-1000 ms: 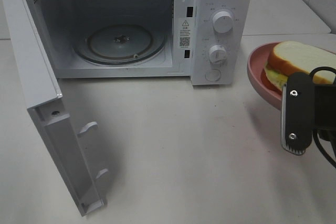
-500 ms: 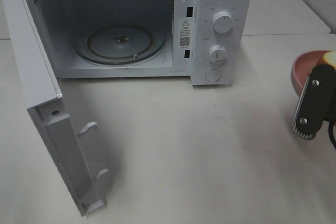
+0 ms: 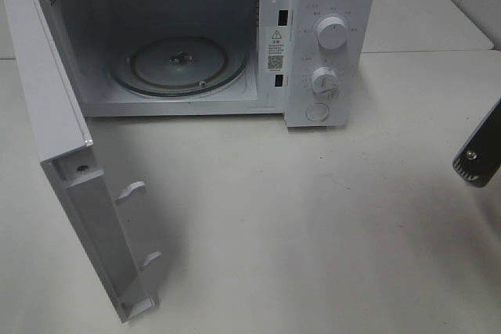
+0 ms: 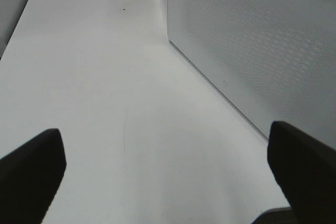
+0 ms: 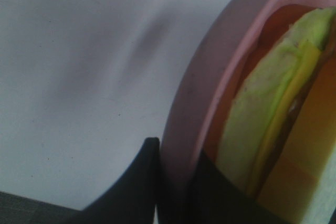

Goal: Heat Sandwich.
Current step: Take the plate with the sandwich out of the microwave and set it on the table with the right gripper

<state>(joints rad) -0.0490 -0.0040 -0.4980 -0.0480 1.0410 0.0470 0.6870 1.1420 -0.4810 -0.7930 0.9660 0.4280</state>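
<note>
In the right wrist view my right gripper [image 5: 176,184] is shut on the rim of the pink plate [image 5: 210,87]. The sandwich [image 5: 262,129] lies on that plate and shows its yellow-green filling and an orange-red layer. In the exterior view only part of the right gripper [image 3: 477,158] shows at the right edge; plate and sandwich are out of that view. The white microwave [image 3: 329,5] stands at the back with its door [image 3: 70,154] swung open to the left and a bare glass turntable [image 3: 178,64] inside. My left gripper [image 4: 168,177] is open and empty over the table.
The open door juts toward the table's front left. The microwave's perforated side wall [image 4: 252,40] stands close beside my left gripper. The control panel with two knobs [image 3: 332,34] is on the microwave's right. A second table surface [image 3: 423,5] lies behind.
My right gripper has carried the plate and sandwich to the right, out of the exterior view. The microwave and its door have not moved.
</note>
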